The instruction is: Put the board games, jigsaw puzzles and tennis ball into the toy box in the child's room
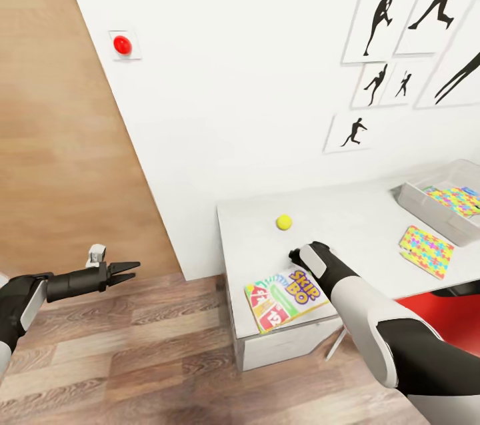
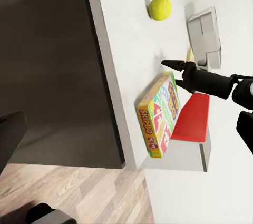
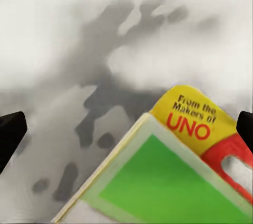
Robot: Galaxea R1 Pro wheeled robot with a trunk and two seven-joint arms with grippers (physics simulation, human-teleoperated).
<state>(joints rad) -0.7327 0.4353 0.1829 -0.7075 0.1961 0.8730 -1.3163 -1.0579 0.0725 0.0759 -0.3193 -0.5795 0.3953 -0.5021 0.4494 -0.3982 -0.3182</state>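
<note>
The "SKIP-BO" board game (image 1: 287,298) lies flat at the near left corner of the pale table (image 1: 360,225). My right gripper (image 1: 294,254) hovers open just above the box's far edge; in the right wrist view its fingertips (image 3: 10,132) stand wide apart over the box's corner (image 3: 174,182). The tennis ball (image 1: 284,221) rests a little beyond that gripper. At the right end stands the grey toy box (image 1: 417,202) with one jigsaw puzzle (image 1: 457,202) inside. Another jigsaw puzzle (image 1: 427,250) lies on the table beside it. My left gripper (image 1: 130,270) hangs open over the floor, left of the table.
The table stands against a white wall with black baseball silhouette pictures (image 1: 380,25) and a red button (image 1: 122,45). A red chair (image 1: 433,318) sits under the table's front right. Wood-plank floor (image 1: 133,358) lies open to the left.
</note>
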